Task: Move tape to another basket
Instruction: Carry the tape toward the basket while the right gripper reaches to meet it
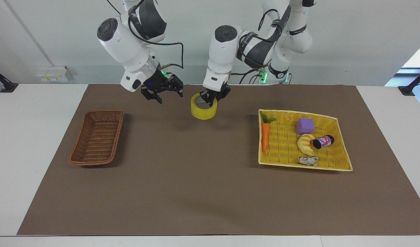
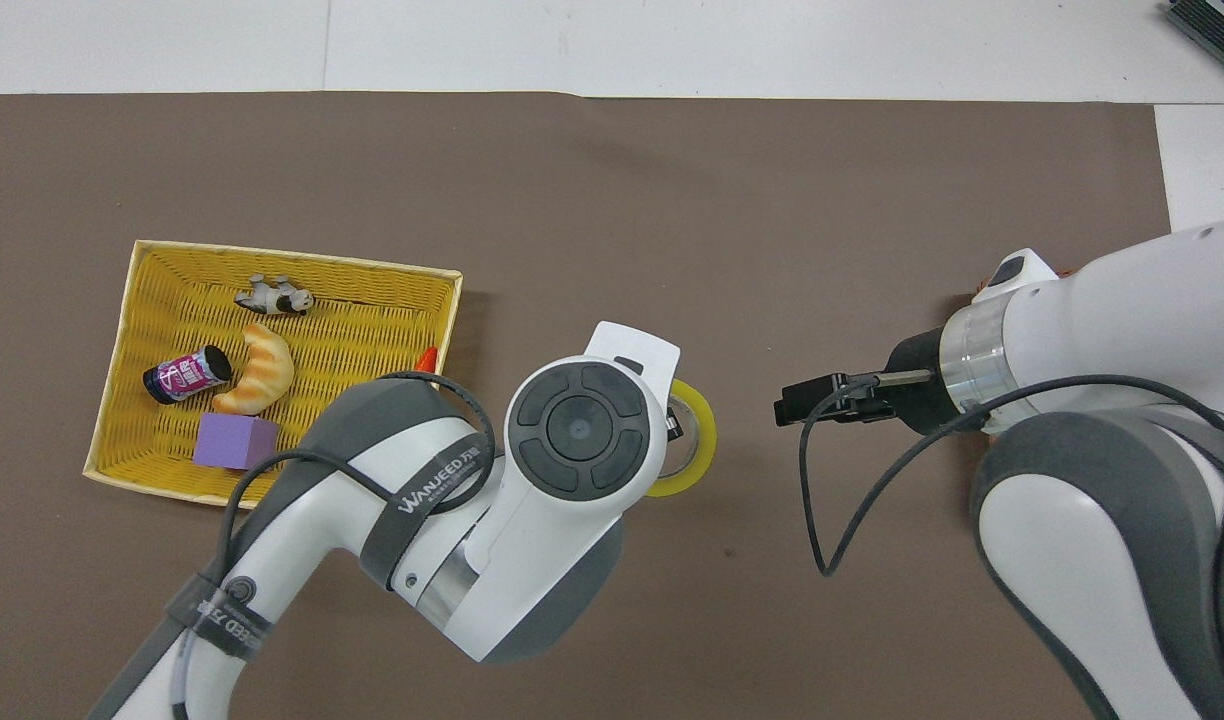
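The yellow tape (image 1: 203, 113) hangs from my left gripper (image 1: 211, 99), which is shut on the roll's wall and holds it in the air over the brown mat, between the two baskets. In the overhead view the left arm's wrist covers most of the tape (image 2: 708, 445) and of the left gripper (image 2: 677, 428). My right gripper (image 1: 163, 93) is open and empty in the air, close beside the tape toward the right arm's end; it also shows in the overhead view (image 2: 807, 408). The brown wicker basket (image 1: 96, 137) stands empty at the right arm's end, almost hidden under the right arm in the overhead view.
The shallow yellow tray basket (image 1: 304, 167) lies at the left arm's end and also shows in the overhead view (image 2: 292, 257). It holds a carrot toy (image 1: 264, 135), a purple block (image 1: 305, 125), a banana-shaped toy (image 1: 306, 144), a small bottle (image 1: 322, 141) and a small animal figure (image 1: 308, 160).
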`<state>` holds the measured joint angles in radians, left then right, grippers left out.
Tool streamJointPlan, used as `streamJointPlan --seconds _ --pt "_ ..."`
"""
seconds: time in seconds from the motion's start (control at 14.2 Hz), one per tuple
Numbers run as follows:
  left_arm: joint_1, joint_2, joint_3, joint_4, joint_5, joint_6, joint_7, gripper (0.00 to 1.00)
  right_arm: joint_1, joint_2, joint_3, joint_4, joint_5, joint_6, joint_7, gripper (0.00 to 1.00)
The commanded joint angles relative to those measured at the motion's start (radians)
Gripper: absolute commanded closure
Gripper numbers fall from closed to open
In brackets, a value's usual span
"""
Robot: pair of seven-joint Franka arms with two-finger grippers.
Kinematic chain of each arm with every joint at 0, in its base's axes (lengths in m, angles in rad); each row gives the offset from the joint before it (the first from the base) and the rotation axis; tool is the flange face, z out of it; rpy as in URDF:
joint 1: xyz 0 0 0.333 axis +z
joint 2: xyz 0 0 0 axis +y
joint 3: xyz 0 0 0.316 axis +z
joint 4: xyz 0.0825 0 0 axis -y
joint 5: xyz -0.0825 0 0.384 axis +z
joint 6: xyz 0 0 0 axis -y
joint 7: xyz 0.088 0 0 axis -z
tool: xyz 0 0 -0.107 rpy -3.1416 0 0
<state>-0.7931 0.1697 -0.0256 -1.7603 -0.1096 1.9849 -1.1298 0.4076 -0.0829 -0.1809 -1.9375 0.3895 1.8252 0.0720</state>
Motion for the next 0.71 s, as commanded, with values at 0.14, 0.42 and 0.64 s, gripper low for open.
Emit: streamJointPlan --seconds 0.14,0.42,0.64 --pt "-0.094 0.082 0.015 0.161 0.008 -0.059 -0.094 1.0 -0.036 -0.021 -0.005 -0.034 0.034 0.008 -0.073 0.0" --pt "-0.095 0.131 0.016 0.257 0.03 -0.152 -0.094 1.0 -0.079 -0.006 -0.005 -0.034 0.094 -0.03 -0.118 0.0" --pt "-0.095 0.155 0.016 0.309 0.031 -0.19 -0.099 1.0 -0.099 0.017 -0.005 -0.034 0.13 -0.067 -0.13 0.0"
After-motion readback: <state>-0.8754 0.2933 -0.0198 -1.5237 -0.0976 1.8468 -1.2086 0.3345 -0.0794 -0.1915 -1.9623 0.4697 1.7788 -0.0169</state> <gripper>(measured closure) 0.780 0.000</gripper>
